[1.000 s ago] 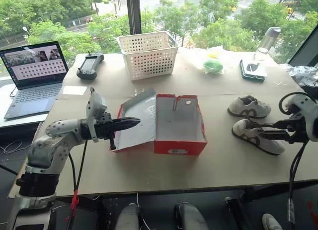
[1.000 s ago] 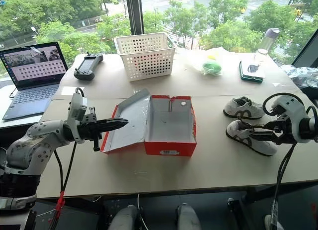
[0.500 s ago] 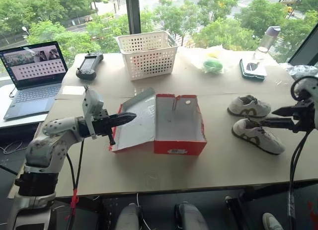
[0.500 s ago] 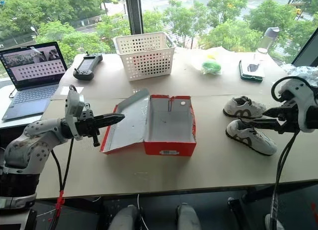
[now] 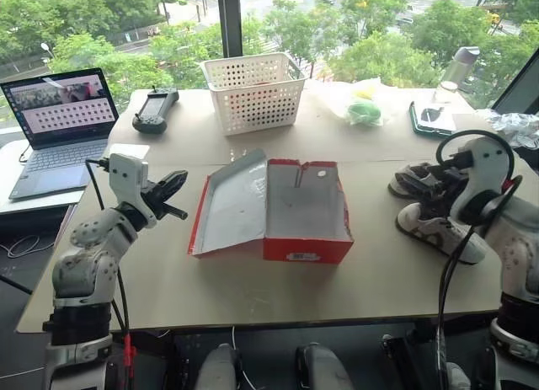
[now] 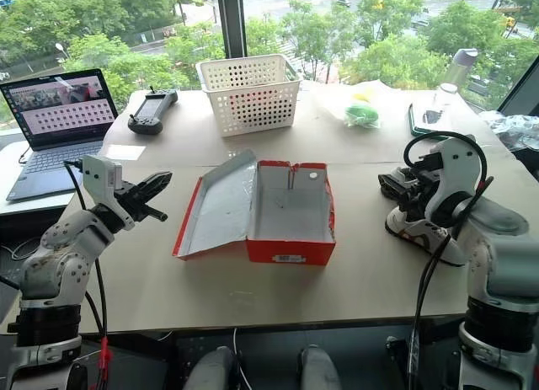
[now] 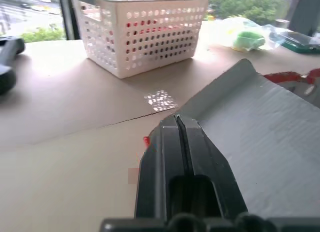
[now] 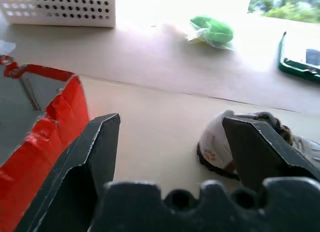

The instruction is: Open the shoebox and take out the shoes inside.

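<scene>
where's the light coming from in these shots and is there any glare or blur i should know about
Eye views: daylight from the windows behind the table, no harsh shadows. Left wrist view: bright glare patch on the table before the basket. Right wrist view: the far tabletop washes out around the green bag; the right gripper looms soft-edged, jaws apart.

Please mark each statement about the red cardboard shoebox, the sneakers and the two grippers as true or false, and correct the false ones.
1. The red cardboard shoebox lies open with its lid folded out. True.
2. Both white-and-grey sneakers are inside the box. False: they sit on the table, on the robot's right of the box, which is empty.
3. The left gripper has its jaws shut and holds nothing. True.
4. The right gripper has its jaws clamped shut on a sneaker. False: its jaws are open, holding nothing.
5. The white perforated plastic basket stands beyond the box. True.
</scene>
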